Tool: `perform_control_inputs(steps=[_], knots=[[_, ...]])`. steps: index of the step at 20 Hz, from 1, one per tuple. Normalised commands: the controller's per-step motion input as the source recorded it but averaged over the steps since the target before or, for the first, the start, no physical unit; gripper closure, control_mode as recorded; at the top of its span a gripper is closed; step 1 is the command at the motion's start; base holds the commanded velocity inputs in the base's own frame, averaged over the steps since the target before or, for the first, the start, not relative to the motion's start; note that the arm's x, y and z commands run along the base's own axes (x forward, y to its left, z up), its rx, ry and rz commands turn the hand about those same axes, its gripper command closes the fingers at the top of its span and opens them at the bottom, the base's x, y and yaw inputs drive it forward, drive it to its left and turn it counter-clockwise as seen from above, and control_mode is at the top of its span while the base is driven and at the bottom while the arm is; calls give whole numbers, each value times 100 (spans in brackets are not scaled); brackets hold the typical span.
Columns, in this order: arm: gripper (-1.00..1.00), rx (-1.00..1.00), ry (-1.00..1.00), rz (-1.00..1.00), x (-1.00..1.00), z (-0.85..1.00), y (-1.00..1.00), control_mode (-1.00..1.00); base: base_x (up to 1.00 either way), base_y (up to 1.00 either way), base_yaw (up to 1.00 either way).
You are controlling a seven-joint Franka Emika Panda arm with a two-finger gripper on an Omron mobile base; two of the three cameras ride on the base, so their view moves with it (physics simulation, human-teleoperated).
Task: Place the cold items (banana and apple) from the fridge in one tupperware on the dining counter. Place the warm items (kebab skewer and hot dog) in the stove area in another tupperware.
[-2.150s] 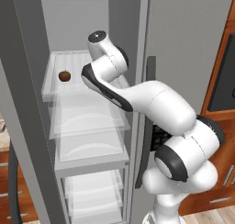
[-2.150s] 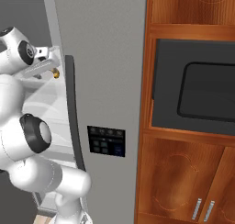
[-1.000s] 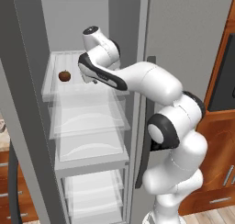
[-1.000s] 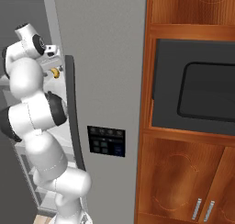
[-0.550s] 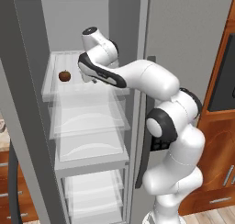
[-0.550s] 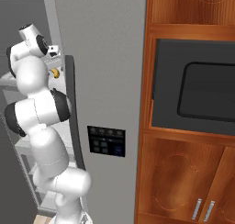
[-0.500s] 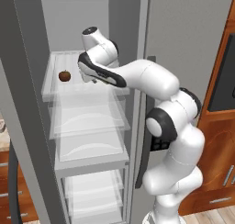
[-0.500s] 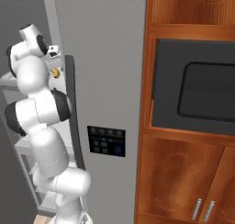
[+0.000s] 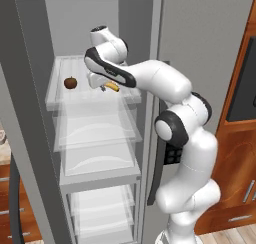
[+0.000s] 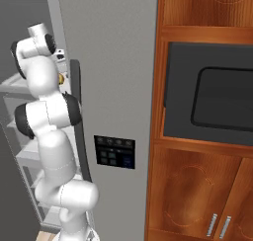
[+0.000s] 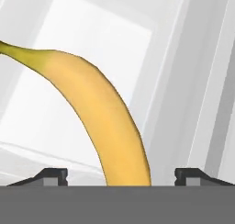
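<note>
Tall grey steel fridge (image 9: 200, 48) standing open, clear shelves stacked inside, white arm reaching in to the top shelf (image 9: 82, 95). Small curved yellow banana (image 9: 113, 87) lying on that shelf just under the gripper (image 9: 102, 83); small round dark red-brown apple (image 9: 70, 82) well apart, further left on the same shelf. In the hand view, banana (image 11: 98, 117) running up between the two dark fingers (image 11: 54, 175), which stand spread wide on either side, not yet touching it.

Judged step: closing on the banana. Best done by easing slightly further in so the pads meet the thick middle, not the tapering end; squeezing across the narrow width; then lifting straight up before drawing back, keeping clear of the shelf lip and door frame.
</note>
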Motion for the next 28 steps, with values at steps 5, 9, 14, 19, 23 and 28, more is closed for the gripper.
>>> perform_control_inputs(steps=[5,9,14,19,23,28], knots=[[100,0,10,0,0,-52,0,-100,0,0,0],[100,0,18,1,0,-38,3,-100,0,0,0],[100,0,13,0,-4,-33,1,-100,0,0,0],[100,0,-14,0,-56,-20,24,-100,0,0,0],[100,0,-25,0,-79,-16,25,-100,0,0,0],[100,1,-38,-7,-99,-9,1,-100,0,0,0]])
